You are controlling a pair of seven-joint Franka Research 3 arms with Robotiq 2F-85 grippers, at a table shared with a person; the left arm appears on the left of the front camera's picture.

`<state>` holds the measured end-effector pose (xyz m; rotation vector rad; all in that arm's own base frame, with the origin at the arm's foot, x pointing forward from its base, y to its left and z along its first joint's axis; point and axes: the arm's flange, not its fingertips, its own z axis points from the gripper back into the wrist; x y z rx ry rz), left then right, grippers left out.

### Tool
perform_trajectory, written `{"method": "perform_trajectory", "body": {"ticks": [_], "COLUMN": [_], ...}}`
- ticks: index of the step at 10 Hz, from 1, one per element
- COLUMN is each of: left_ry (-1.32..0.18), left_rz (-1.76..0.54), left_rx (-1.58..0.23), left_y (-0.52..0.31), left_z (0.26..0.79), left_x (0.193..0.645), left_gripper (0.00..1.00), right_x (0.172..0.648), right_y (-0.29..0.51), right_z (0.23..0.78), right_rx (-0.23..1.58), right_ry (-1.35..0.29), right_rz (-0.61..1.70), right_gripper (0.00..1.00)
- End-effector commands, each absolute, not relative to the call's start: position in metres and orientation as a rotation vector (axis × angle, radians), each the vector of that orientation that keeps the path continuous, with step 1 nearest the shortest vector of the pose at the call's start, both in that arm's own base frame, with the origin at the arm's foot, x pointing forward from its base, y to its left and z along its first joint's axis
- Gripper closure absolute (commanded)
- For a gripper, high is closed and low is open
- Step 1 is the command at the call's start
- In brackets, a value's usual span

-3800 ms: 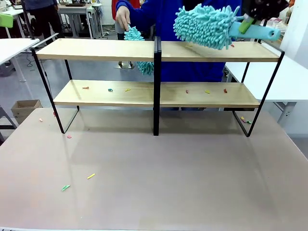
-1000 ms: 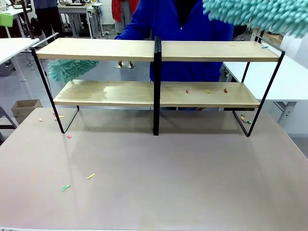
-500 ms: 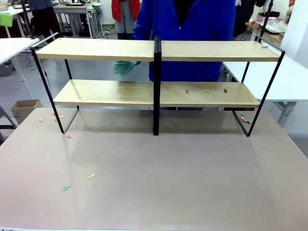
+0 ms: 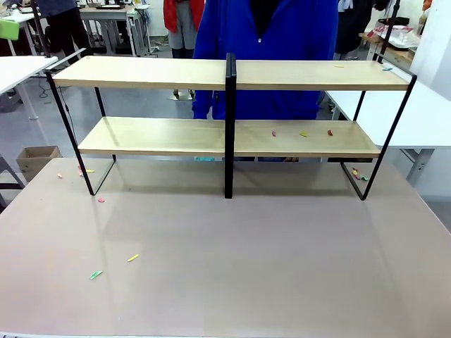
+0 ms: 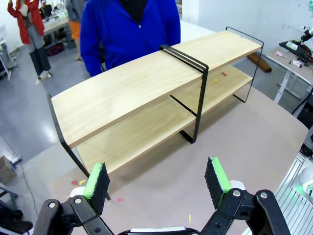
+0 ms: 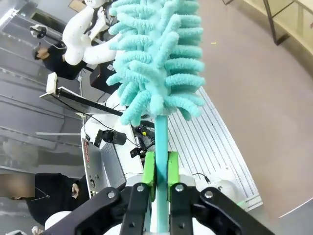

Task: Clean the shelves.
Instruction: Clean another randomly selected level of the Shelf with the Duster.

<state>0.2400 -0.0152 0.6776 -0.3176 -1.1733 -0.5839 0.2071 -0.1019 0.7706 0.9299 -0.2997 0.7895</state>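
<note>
One shelf rack (image 4: 229, 105), with two light-wood boards and one black centre post (image 4: 228, 162). Two turquoise microfibre dusters (image 6: 156, 54). One person in a blue top (image 4: 282, 28) behind the rack.

Small coloured scraps (image 4: 304, 134):
- three on the rack's lower board (image 4: 155, 137), right of the post
- two at the right end of its upper board (image 4: 303, 74)
- at least five on the table (image 4: 246, 267) off the rack's left foot
- at least two by its right foot

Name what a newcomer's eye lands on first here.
The fluffy teal duster towers in the right wrist view, its handle clamped in the right jaws. In the front view the wide two-tier shelves span the table, a person in a blue top standing just behind them. Small coloured scraps dot the lower board's right half.
</note>
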Motion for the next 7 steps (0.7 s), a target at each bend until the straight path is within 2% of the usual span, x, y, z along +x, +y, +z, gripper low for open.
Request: {"method": "perform_trajectory", "body": {"ticks": [1,5,7], "left_ry": [-1.176,-1.176,-1.176], "left_rz": [-0.597,-0.597,-0.597], "left_rx": [-0.323,-0.323,-0.323], "left_y": [-0.013,-0.013,-0.013], "left_z": [0.678,0.678,0.678], "left_x": [0.240,0.240,0.240], "left_gripper": [0.00,0.00,0.00], "right_x": [0.222,0.285,0.312], "right_y": [-0.084,-0.032,-0.010], "right_z": [0.771,0.775,0.765], "right_rx": [0.870,0.849,0.798], "right_ry": [-0.321,-0.343,-0.280], "right_rz": [0.779,0.791,0.690], "right_gripper": [0.88,0.88,0.88]}}
